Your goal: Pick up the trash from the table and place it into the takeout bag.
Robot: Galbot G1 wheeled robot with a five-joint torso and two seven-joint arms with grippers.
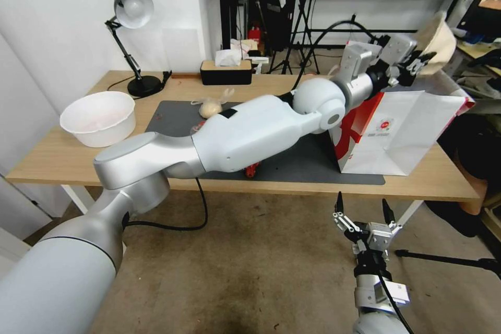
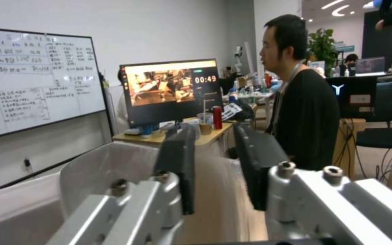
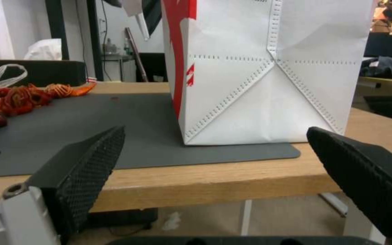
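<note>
Light wood runs across the middle of the head view: the worktop (image 1: 62, 159), with a dark grey mat (image 1: 308, 162) under the takeout bag (image 1: 402, 135), which stands at right of centre with its mouth up. At upper right the left gripper (image 1: 421, 65) is letting go of the shallow beige bowl (image 1: 437, 42) up above the bag, tilted nearly on edge. In the left wrist view its two dark pads (image 2: 178, 166) stand apart and are opening, with the blurred bowl coming loose between them.

The right gripper (image 1: 362, 209) hangs low at the lower right of the head view, below the worktop edge, its jaws wide apart and empty; the right wrist view looks straight at the bag's folded side.

Other trash waits on the mat: a knotted clear bag (image 1: 211, 107) with a pale lump left of centre, and a red scrap (image 1: 252, 169) peeking out under the left forearm, too hidden to name.

The risks, as I judge them: the bowl sits toward the bag's far right rim, so this release could send it onto the edge or past it to the floor. The opening grip could let the bowl swing or slip. The forearm stretched low over the mat could also sweep the red scrap off the near edge.
</note>
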